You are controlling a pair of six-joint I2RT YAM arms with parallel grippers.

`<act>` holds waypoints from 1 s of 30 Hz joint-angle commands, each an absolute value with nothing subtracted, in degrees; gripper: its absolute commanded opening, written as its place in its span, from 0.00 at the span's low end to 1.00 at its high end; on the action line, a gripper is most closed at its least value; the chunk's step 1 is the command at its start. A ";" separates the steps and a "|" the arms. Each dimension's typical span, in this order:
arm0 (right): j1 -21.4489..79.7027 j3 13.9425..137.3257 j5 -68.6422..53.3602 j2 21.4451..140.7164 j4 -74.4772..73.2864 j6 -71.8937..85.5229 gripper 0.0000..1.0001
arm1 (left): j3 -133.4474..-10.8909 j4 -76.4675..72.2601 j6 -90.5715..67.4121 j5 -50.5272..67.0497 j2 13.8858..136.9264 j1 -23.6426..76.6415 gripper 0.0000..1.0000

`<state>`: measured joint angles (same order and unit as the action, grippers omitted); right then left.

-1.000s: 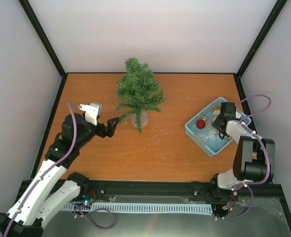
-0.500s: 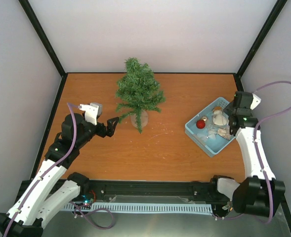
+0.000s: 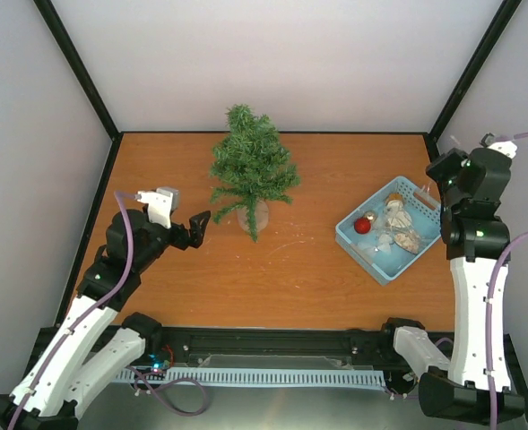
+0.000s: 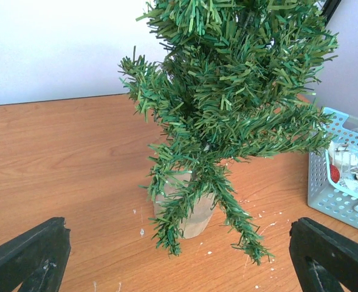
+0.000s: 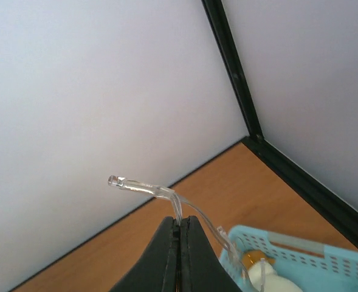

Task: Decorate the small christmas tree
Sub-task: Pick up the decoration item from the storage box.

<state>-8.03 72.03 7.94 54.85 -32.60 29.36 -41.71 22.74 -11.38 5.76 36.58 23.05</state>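
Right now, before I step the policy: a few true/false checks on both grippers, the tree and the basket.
1. The left gripper is open and faces the small christmas tree. True.
2. The right gripper is open and empty. False: it is shut on a clear strand, which trails down toward the blue basket.
3. The red ball hangs on the tree. False: it lies in the blue basket.
4. The tree stands upright on the table, with no ornament visible on it. True.
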 commanded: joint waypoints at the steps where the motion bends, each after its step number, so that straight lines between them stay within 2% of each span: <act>1: -8.27 77.60 6.07 54.75 -34.18 27.61 0.03 | -42.07 21.36 -10.19 6.40 36.04 23.38 1.00; 15: -8.29 89.34 -1.37 58.02 -37.54 26.15 0.03 | -42.14 21.13 -10.28 6.76 35.18 23.38 1.00; 21: -8.31 99.40 -8.29 61.52 -41.55 22.07 0.03 | -42.30 20.51 -10.24 8.43 33.37 23.38 1.00; 26: -8.26 107.05 -9.48 63.65 -41.50 21.77 0.03 | -41.68 19.07 -10.40 10.16 31.34 23.38 1.00; 30: -8.21 121.96 -8.54 69.25 -44.04 20.27 0.03 | -41.65 18.22 -10.73 11.54 30.95 23.38 1.00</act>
